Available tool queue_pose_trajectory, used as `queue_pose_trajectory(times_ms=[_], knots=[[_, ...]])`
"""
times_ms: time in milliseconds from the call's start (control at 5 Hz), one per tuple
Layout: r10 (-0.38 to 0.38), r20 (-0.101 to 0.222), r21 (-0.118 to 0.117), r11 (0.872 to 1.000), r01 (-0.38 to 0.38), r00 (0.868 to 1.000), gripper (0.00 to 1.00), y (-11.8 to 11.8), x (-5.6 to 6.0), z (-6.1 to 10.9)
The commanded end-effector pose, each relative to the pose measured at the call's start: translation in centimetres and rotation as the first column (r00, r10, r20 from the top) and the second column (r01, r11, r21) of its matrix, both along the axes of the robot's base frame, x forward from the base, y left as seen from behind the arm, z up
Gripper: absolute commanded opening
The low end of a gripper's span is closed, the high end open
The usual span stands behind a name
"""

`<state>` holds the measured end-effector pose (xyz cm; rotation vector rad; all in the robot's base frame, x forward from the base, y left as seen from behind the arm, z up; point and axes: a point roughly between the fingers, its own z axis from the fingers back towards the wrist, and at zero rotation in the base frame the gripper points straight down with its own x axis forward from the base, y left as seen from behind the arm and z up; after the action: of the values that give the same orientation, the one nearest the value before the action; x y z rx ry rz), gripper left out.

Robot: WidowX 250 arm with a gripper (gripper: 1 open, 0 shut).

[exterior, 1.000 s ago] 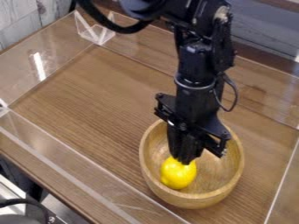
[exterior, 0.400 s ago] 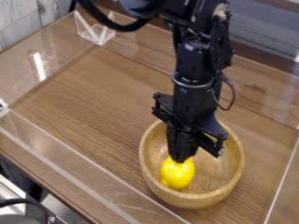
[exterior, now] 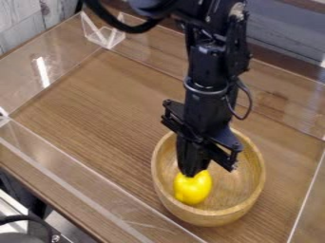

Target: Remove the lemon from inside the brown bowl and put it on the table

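The small, round, bright yellow lemon (exterior: 193,188) lies inside the round, light tan wooden bowl (exterior: 234,203), on its floor toward the near left part of the wall, so the removal asked for is not done. The dark metal fingers (exterior: 207,169) of the robot reach down into the bowl just behind the fruit. They look drawn together, with their tips at or very near its upper edge; whether they touch it I cannot tell, and no clear grip on it shows. Around the bowl spreads the brown wood-grain desk (exterior: 95,119), where the lemon has to end up.

As I judge it, only the approach is achieved. Left to do: open the fingers, close them around the lemon, lift it over the rim, set it on the desk and let go.
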<state>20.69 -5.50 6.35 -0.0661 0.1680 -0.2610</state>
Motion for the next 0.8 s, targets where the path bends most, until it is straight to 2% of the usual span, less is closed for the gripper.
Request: queue_pose_trajectory(times_ms=[0,200,400,600], knots=[[0.0,0.069,-0.014,1.0,0.001,0.998,0.0,0.16,1.09,1.92],[-0.002,0.068,-0.014,1.0,0.003,0.998,0.0,0.32,1.14,2.06],[-0.007,0.068,-0.015,1.0,0.008,0.998,1.0,0.53,1.26,1.79],[-0.018,0.068,-0.015,1.0,0.019,0.997,1.0,0.68,1.36,1.47]])
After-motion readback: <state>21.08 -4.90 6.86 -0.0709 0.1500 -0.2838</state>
